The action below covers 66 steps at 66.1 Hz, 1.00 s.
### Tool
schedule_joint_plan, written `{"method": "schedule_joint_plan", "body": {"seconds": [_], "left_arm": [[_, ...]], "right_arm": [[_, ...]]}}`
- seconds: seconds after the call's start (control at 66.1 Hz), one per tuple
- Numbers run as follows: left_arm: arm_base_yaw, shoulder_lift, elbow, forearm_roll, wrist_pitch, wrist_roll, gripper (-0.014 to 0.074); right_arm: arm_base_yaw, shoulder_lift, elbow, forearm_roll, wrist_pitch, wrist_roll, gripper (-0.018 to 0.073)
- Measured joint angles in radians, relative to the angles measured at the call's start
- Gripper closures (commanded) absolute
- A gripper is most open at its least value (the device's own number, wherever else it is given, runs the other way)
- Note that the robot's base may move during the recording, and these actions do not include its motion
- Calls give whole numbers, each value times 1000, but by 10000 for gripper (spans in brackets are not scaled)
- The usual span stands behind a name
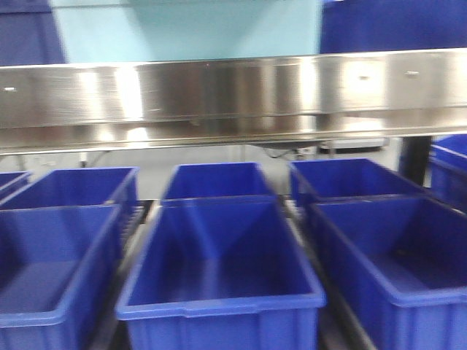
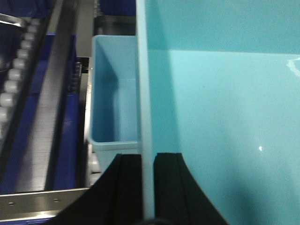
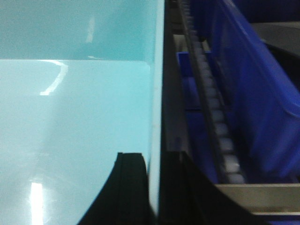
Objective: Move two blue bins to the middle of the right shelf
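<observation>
Pale aqua plastic fills both wrist views. At ten o'clock of the left gripper (image 2: 146,161) a second blue bin (image 2: 115,112) stands just beside the held blue bin (image 2: 225,117), whose left wall is pinched between the black jaws. The right gripper (image 3: 153,159) pinches its right wall likewise; a roller track (image 3: 213,117) and royal-blue bins (image 3: 262,93) lie at two o'clock. Up front, it shows at twelve above a steel rail (image 1: 233,91).

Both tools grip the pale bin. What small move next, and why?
Probably a level lift, tools kept shut: the left tool and right tool each clamp a side wall of the pale bin, and a second pale bin sits close alongside.
</observation>
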Motion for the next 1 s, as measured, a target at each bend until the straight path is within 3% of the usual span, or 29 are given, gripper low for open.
{"method": "schedule_joint_plan", "body": {"seconds": [0.998], "left_arm": [[0,0,0,-2,0,0,707]], "right_arm": [[0,0,0,0,-2,0,718]]}}
